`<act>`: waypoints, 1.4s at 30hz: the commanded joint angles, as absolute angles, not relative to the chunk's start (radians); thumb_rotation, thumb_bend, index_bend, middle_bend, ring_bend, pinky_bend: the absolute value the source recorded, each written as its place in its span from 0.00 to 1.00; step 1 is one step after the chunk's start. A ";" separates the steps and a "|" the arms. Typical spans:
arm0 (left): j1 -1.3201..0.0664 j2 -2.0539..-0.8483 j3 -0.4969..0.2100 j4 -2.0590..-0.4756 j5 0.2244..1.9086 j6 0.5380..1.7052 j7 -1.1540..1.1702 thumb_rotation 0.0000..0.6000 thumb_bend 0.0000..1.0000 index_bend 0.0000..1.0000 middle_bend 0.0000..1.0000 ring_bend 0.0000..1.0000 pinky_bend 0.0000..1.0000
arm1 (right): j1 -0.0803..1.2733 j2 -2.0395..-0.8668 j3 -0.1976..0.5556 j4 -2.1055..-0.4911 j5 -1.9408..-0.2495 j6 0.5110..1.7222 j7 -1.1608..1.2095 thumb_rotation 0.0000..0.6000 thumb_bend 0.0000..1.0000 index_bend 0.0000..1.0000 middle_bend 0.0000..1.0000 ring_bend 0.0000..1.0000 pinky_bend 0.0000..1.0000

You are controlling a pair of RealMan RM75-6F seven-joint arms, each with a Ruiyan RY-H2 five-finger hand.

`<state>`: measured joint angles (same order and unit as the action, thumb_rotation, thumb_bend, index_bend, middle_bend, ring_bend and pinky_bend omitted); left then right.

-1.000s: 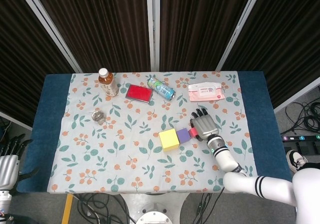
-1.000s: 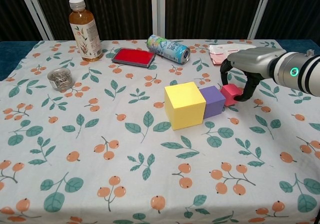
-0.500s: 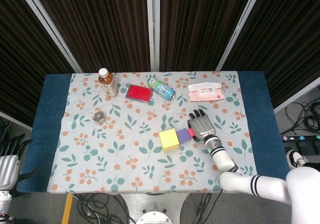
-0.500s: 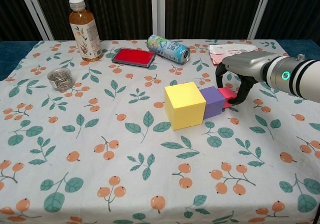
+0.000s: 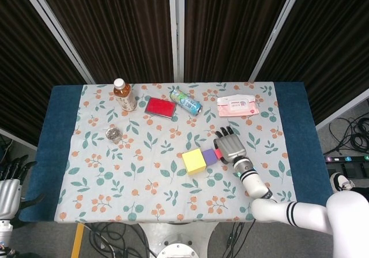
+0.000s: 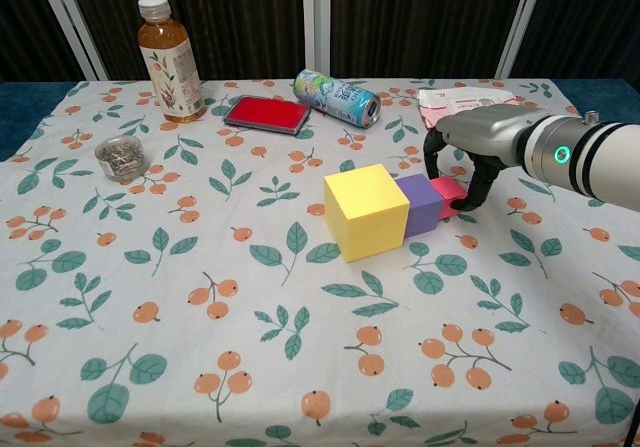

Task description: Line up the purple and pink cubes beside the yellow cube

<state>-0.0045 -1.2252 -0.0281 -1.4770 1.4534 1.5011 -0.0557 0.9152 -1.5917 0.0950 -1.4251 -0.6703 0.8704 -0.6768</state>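
Note:
The yellow cube (image 5: 194, 161) (image 6: 366, 210), the smaller purple cube (image 5: 209, 157) (image 6: 420, 202) and the still smaller pink cube (image 5: 218, 153) (image 6: 447, 195) stand touching in a row on the floral cloth, right of centre. My right hand (image 5: 230, 148) (image 6: 478, 143) arches over the row's right end and grips the pink cube, with fingers down on both sides of it. The hand hides most of the pink cube in the head view. My left hand (image 5: 7, 187) hangs off the table's left edge, holding nothing, fingers apart.
Along the far edge stand a tea bottle (image 5: 123, 94) (image 6: 168, 59), a red case (image 5: 159, 107) (image 6: 266, 113), a lying can (image 5: 187, 101) (image 6: 338, 97) and a wipes pack (image 5: 236, 105) (image 6: 455, 102). A small glass jar (image 5: 113, 134) (image 6: 118, 157) sits at the left.
My right hand brought the tilted pink cube down flat against the purple cube, then slid the whole row slightly left. The left hand has not moved.

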 commanded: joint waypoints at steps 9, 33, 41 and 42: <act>-0.002 -1.229 -0.027 -1.470 1.455 1.502 -0.061 1.00 0.03 0.25 0.18 0.09 0.13 | 0.925 -1.600 0.093 -1.425 -0.659 0.876 -0.682 1.00 0.24 0.43 0.12 0.00 0.00; -0.005 -1.229 -0.027 -1.476 1.467 1.505 -0.056 1.00 0.03 0.25 0.18 0.09 0.13 | 0.872 -1.428 0.069 -1.594 -0.654 0.890 -0.614 1.00 0.24 0.28 0.07 0.00 0.00; -0.006 -1.226 -0.025 -1.489 1.473 1.510 -0.043 1.00 0.03 0.25 0.18 0.09 0.13 | 0.870 -1.412 0.075 -1.561 -0.618 0.765 -0.504 1.00 0.27 0.28 0.02 0.00 0.00; -0.005 -1.225 -0.025 -1.490 1.472 1.510 -0.041 1.00 0.03 0.25 0.18 0.09 0.13 | 0.871 -1.416 0.076 -1.553 -0.620 0.757 -0.495 1.00 0.27 0.28 0.02 0.00 0.00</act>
